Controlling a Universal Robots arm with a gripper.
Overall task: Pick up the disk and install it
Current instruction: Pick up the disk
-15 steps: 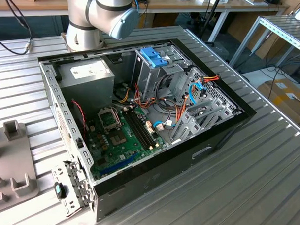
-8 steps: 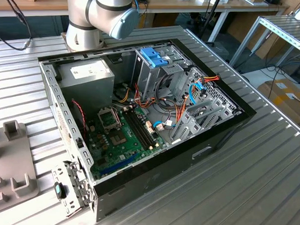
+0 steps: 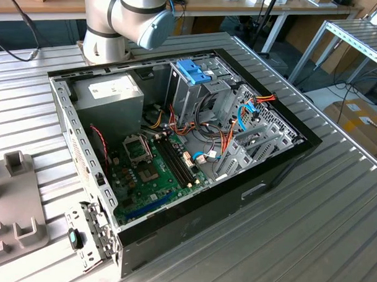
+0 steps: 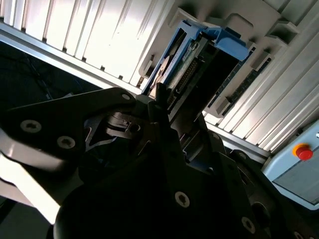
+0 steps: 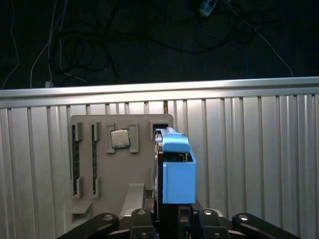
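Gripper (image 5: 169, 218) has its fingers narrow, clamped on the disk (image 5: 177, 172), which stands on edge btwn them w/ its light blue carrier rail facing the first wrist view. In the second wrist view the disk (image 4: 199, 55) runs from the gripper (image 4: 162, 102) toward the grey fixture tray (image 4: 239, 22); can't tell if it's clear of the tray or touching. Beside it on the tray (image 5: 137, 167): a CPU chip (image 5: 119, 138) in a square pocket, two long memory slots (image 5: 76, 159). A red button (image 4: 302, 152) sits on a pale box near the ribbed table (image 4: 99, 35).

Exterior view: open PC case (image 3: 280, 175) mid-table, arm base (image 3: 105, 33) behind it, tray at the exterior view's left. Inside: drive cage (image 3: 196, 101) topped w/ a blue bracket (image 3: 194, 71), orange and blue cables (image 3: 222, 139) crowding just beside it, motherboard (image 3: 150, 170), PSU (image 3: 109, 92)
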